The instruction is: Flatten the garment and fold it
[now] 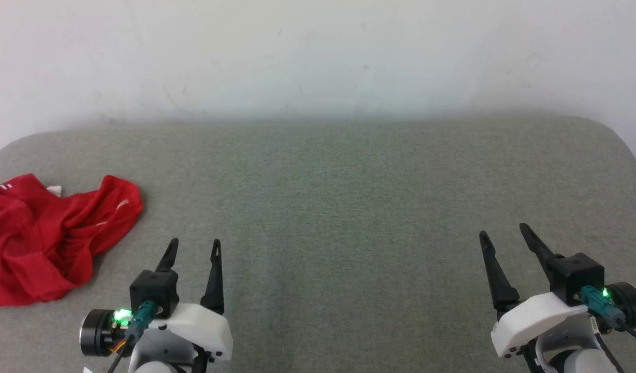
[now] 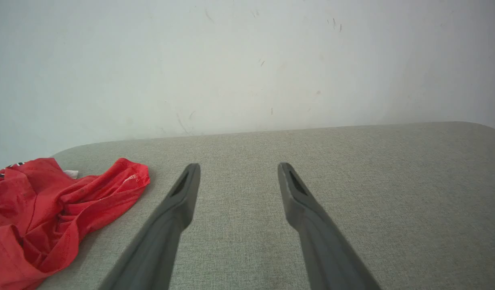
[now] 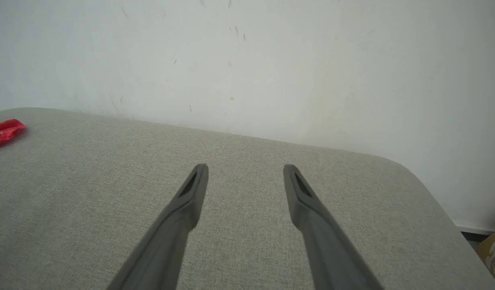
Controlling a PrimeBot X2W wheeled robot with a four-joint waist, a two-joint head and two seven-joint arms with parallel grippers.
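Crumpled red garment (image 1: 48, 238) lies at the left edge of the grey surface (image 1: 323, 207). Both empty, spread wide: left hand (image 1: 195, 242) near it, right hand (image 1: 504, 230) well apart. Risk: pinching the heap may catch several layers, or drag it off the edge.

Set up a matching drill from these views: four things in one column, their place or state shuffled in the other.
1. garment
2. left gripper
3. right gripper
4. wall

A. open, far from the garment
B. white, scuffed, behind the grey surface
C. crumpled at the surface's left side
D. open, near the garment

Pairs: 1-C, 2-D, 3-A, 4-B
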